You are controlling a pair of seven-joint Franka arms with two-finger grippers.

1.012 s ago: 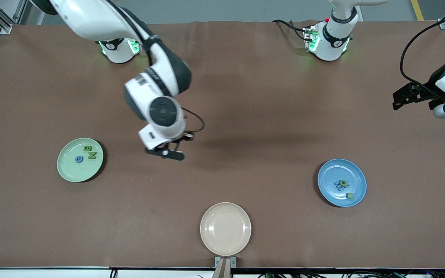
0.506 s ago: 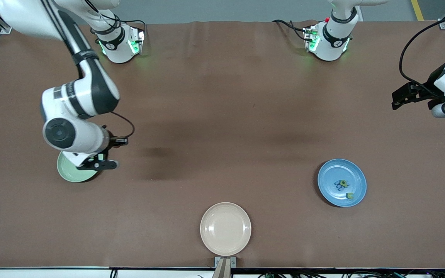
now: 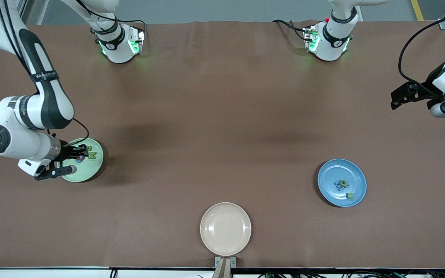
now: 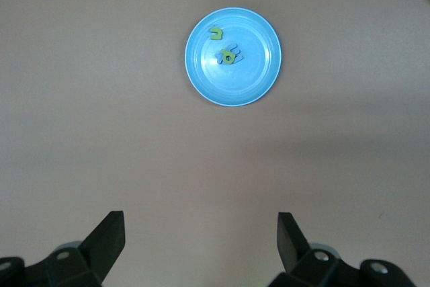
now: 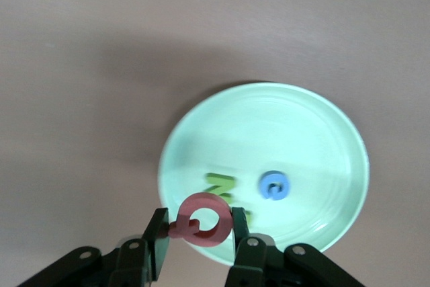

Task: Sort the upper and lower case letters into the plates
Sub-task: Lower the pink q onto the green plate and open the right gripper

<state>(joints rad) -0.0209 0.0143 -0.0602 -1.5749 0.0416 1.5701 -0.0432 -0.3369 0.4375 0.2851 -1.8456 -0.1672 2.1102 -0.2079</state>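
My right gripper (image 3: 76,153) hangs over the edge of the pale green plate (image 3: 89,172). In the right wrist view it (image 5: 199,223) is shut on a red letter Q (image 5: 205,214), gripped by its two sides. The green plate (image 5: 302,126) holds a green N (image 5: 220,183), a blue e (image 5: 274,185) and another green letter, partly hidden by a finger. The blue plate (image 3: 330,174) lies toward the left arm's end and holds small green and blue letters (image 3: 342,184); it also shows in the left wrist view (image 4: 252,75). My left gripper (image 3: 400,96) waits, open and empty (image 4: 200,240).
A beige plate (image 3: 225,229) lies empty near the table's front edge, midway between the two ends. The two arm bases (image 3: 118,42) (image 3: 328,38) stand along the table's back edge. Brown table surface lies between the plates.
My right arm has swung from over the table's middle toward its own end and now holds its gripper over the green plate. The left arm has not moved.
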